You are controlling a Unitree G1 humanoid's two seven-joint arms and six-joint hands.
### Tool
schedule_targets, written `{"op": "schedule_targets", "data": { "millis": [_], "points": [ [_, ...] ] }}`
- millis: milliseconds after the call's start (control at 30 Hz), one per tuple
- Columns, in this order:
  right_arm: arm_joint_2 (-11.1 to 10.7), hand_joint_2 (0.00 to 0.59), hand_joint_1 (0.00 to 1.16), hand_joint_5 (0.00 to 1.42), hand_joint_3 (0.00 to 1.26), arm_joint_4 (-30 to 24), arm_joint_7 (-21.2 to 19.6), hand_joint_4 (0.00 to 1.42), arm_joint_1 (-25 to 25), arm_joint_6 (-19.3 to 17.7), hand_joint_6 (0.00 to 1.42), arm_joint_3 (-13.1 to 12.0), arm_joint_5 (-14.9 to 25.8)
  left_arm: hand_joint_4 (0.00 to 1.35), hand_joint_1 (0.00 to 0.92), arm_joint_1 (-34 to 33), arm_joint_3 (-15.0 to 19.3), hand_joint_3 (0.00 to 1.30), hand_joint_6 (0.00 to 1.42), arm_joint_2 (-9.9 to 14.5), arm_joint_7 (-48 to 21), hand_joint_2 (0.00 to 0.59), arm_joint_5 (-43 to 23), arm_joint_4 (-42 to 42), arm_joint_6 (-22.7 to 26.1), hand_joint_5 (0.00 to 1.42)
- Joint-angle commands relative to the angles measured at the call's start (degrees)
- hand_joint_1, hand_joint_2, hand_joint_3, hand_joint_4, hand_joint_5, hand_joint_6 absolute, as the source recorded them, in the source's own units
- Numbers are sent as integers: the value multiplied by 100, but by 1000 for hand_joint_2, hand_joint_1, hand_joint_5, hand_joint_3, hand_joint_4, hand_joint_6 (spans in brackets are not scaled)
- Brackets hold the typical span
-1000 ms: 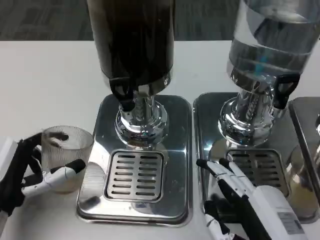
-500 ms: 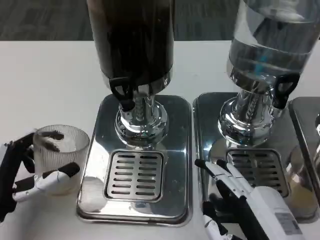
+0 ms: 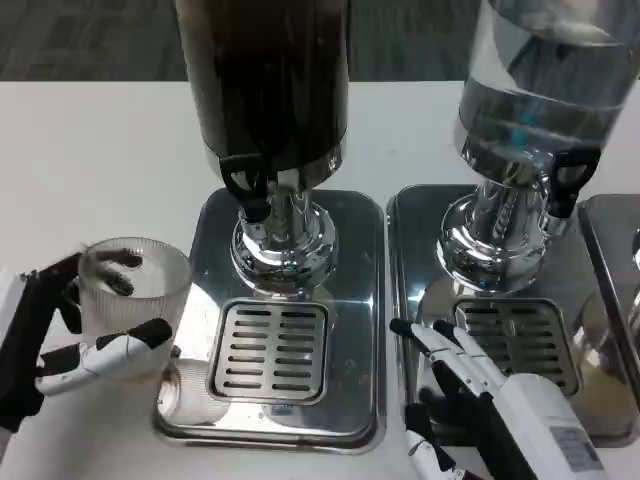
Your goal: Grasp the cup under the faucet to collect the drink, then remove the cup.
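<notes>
Cup (image 3: 133,305), a ribbed clear tumbler, sits in the left hand (image 3: 55,345), whose fingers wrap its far and near sides; it looks raised a little over the counter (image 3: 90,150), at the left edge of the dark dispenser's steel tray (image 3: 340,400). It appears empty, though the ribbing makes that hard to judge. So the grasp looks done, but the cup is not yet under the faucet (image 3: 248,190), which hangs over the slotted grate (image 3: 268,350) to the cup's right. Left to do, by my reading: carry the cup over the grate beneath the spout, draw the drink, then take the cup away.

Right hand (image 3: 470,395) hovers with fingers stretched out and apart, holding nothing, above the near left part of the neighbouring tray (image 3: 400,250), beneath the clear dispenser (image 3: 540,90) with its own tap (image 3: 568,180).

In the cup's path stands the raised tray rim, and beyond it the chrome pedestal (image 3: 283,245) behind the grate; the cup must clear the rim and stop short of the column.
</notes>
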Motion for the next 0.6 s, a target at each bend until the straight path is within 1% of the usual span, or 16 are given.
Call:
{"op": "schedule_targets", "data": {
  "millis": [33, 433, 600],
  "points": [
    [50, 586, 446, 50, 118, -131, -73, 119, 95, -17, 248, -49, 38, 607, 310, -255, -143, 531, 994, -110, -44, 109, 123, -22, -159, 891],
    [173, 586, 428, 50, 118, -294, -95, 119, 294, 24, 246, -96, -42, 627, 312, -722, -519, 545, 1012, -411, -81, 96, 362, 250, -107, 901],
    [186, 586, 419, 50, 118, -319, -104, 119, 328, 20, 246, -112, -49, 628, 313, -882, -646, 546, 1014, -515, -66, 90, 429, 368, -58, 902]
  ]
}}
